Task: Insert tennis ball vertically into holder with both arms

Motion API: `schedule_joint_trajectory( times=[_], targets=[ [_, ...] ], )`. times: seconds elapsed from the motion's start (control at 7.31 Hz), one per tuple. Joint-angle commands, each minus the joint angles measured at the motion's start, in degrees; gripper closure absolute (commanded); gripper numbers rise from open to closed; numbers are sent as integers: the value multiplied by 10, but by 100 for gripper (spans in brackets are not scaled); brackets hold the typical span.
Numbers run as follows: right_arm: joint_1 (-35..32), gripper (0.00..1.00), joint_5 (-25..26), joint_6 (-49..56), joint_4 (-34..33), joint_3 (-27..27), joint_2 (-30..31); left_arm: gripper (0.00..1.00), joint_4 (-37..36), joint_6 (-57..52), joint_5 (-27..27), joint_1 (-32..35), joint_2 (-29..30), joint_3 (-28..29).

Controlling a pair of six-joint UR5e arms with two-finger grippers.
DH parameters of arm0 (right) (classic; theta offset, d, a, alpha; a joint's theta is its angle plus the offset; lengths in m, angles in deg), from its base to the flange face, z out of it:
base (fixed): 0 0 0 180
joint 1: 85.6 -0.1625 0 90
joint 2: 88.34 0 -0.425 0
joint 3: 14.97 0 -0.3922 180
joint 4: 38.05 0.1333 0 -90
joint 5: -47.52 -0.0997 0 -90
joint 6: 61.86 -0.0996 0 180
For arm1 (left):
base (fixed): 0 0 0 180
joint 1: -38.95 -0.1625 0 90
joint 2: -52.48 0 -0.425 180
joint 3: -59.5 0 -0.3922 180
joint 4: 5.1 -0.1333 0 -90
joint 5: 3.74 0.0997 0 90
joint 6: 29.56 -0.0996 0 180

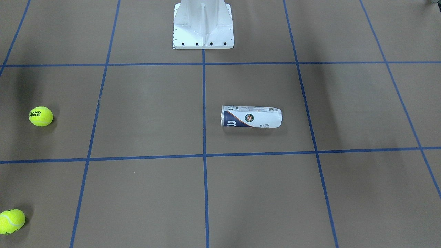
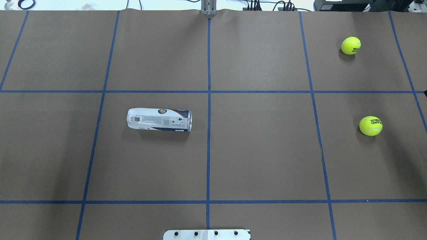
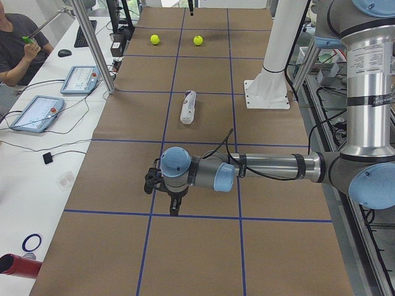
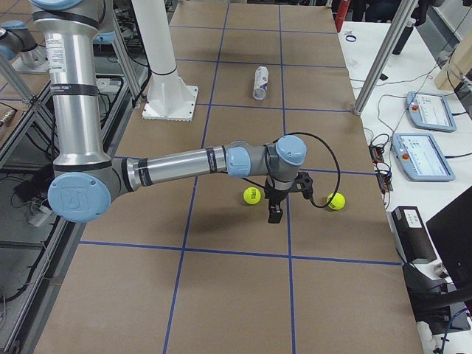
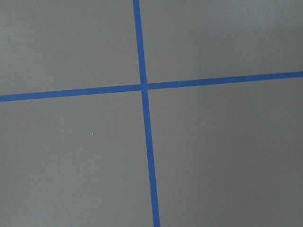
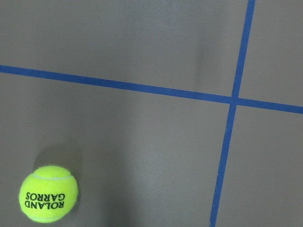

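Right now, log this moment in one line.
holder on side | near ball free | far ball free | left tool unclear | right tool unclear

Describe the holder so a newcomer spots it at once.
From the white pedestal base, look over the brown table to the middle row of its blue grid, just on the robot's left of the centre line. The holder lies there on its side. It is the only cylinder, white and navy; its neighbours are two yellow tennis balls.

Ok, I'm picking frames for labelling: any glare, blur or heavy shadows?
Overhead exterior: sharp, with soft shadow patches on the table. Exterior front-facing: the white pedestal looks washed out. Right wrist: the tennis ball is crisp, lettering legible.
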Motion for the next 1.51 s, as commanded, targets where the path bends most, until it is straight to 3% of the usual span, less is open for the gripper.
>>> schedule_joint_trajectory(
  times=[0.0, 1.37],
  targets=[
    [-1, 0, 1, 0, 0, -6, 10, 0, 4, -2, 6, 0, -2, 0],
    [-1, 0, -4, -1, 0, -7, 12, 1, 3, 3, 5, -2, -6, -15]
  ],
)
